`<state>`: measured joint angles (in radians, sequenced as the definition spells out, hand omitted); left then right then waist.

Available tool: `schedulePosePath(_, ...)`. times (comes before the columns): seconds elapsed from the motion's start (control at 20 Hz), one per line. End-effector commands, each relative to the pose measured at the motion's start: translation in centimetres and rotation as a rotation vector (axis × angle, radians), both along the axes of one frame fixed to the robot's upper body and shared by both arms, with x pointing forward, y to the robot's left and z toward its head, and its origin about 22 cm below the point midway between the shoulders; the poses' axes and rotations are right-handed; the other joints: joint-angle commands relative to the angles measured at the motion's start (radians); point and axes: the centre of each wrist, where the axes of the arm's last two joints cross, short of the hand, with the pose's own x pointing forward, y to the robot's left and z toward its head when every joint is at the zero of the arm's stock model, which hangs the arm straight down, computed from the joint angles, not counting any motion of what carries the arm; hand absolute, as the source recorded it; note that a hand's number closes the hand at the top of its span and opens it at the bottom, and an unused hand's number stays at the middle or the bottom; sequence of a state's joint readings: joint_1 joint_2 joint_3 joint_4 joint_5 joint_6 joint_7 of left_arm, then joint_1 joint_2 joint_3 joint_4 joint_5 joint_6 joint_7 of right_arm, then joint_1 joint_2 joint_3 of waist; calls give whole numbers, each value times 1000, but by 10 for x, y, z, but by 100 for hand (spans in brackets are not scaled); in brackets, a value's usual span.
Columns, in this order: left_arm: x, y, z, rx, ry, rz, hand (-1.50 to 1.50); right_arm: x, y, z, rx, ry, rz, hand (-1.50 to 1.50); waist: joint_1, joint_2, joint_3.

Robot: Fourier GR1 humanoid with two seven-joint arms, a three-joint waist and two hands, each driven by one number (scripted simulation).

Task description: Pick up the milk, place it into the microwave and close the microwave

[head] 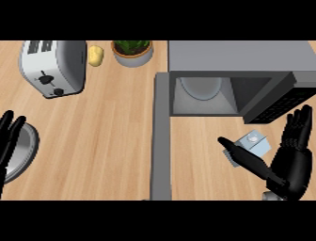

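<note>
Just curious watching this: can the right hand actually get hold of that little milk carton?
Probably yes. The right hand is open, and its thumb reaches across over the milk carton, which isn't yet between thumb and fingers.

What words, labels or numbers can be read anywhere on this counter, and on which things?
None can be read.
Milk carton: no legible print shows.
Microwave: its dark control panel shows only unreadable dots.
Toaster: bears no markings.

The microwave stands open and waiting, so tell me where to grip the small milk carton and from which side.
Grip the small pale blue-grey milk carton across its flat side walls, below the capped top. Come from the right: the right robot hand is already open but not yet around it, its thumb crossing over the carton. It looks upright, so a sideways wrap suits.
</note>
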<state>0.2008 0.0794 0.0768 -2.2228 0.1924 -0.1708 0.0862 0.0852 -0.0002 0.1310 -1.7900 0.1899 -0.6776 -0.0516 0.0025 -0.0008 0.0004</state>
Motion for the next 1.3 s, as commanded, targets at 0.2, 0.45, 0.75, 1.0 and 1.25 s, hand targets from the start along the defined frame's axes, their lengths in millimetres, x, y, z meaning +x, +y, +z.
schedulePosePath(0.2, -11, 2, 13, 10, -7, 1, -150, -13, 0, -59, -8, 58, -64, -150, 0, 0, 0)
schedulePosePath(0.45, -23, 4, 11, 1, 4, 2, -150, -34, -21, -104, 21, 69, -79, -150, 1, 0, 1)
schedulePosePath(0.75, -36, 3, 0, 9, 26, -8, -150, -42, -20, -120, 76, 26, -56, -150, 3, -1, 0)
schedulePosePath(1.0, -27, -6, 15, 40, 11, 2, -150, -19, -60, -139, 89, 30, -58, -150, 2, 1, 0)
schedulePosePath(1.25, -23, -18, 9, 10, 3, -1, -150, -13, -34, -166, 81, 65, -44, -150, 2, 1, 0)
